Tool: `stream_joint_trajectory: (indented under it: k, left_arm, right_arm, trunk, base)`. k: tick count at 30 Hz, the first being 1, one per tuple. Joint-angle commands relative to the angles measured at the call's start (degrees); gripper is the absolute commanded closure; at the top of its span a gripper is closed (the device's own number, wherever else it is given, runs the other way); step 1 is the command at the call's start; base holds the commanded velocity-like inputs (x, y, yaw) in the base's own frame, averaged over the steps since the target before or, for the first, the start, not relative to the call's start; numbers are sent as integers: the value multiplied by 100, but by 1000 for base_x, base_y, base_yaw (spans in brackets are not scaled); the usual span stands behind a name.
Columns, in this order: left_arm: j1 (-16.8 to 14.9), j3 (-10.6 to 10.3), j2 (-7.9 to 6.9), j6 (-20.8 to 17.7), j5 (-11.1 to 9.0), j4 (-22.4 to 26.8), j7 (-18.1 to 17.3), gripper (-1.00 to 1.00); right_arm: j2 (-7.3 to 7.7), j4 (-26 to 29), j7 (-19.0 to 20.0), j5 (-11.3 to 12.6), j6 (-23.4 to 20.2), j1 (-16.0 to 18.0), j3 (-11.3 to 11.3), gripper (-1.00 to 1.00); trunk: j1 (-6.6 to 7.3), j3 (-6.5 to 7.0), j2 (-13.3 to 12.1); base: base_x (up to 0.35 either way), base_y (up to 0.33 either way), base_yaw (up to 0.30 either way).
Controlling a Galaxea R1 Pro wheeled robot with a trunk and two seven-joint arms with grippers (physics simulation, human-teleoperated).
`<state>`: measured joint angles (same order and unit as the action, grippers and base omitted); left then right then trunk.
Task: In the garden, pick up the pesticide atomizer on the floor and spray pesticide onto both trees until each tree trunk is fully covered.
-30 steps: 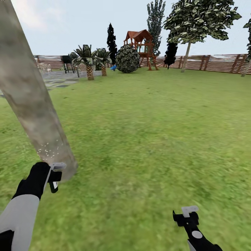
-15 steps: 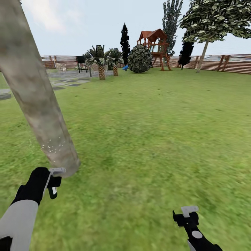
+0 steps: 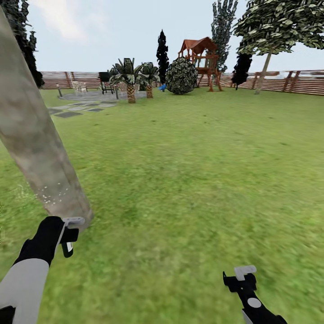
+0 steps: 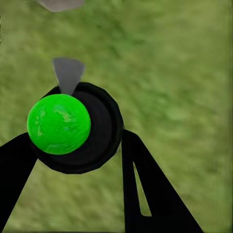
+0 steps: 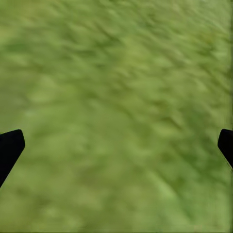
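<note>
Sprayer held at the foot of the near tree trunk

Head view: the left gripper (image 3: 67,234) sits low beside the tree trunk (image 3: 33,144), probably so the spray lands on the bark, where pale specks dot the base; the right gripper (image 3: 240,276) hangs over the lawn (image 3: 202,157). Left wrist view: the fingers (image 4: 145,194) close around the black sprayer (image 4: 99,128) with its green cap (image 4: 58,124), nozzle forward. Right wrist view: its fingers (image 5: 9,148) are spread wide, holding nothing, over grass

Grey forearm, black hands (image 3: 245,279)
</note>
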<state>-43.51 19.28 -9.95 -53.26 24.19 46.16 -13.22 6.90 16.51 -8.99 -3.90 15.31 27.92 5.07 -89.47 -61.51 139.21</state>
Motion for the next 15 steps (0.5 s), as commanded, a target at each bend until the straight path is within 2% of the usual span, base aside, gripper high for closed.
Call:
stream_joint_trajectory:
  k: [1, 7, 11, 15]
  left_arm:
    - [5, 14, -4, -18, 59, 7, -58, 100]
    - [186, 28, -49, -5, 51, -31, -58, 100]
    - [217, 27, -97, -1, 49, -35, -58, 100]
    - [220, 27, -80, -1, 43, -17, -58, 100]
  right_arm:
    - [4, -3, -59, -41, -2, 3, 46, -100]
    - [4, -4, -59, -41, -2, 2, 46, -100]
    - [4, -5, -59, -41, -2, 3, 46, -100]
    - [4, -7, -59, -41, -2, 1, 46, -100]
  trunk:
    - [0, -5, 2]
    - [0, -5, 2]
    - [0, -5, 2]
    - [0, -5, 2]
  base:
    - [143, -245, 208]
    - [105, -208, 264]
    - [16, -34, 277]
    - [1, -3, 277]
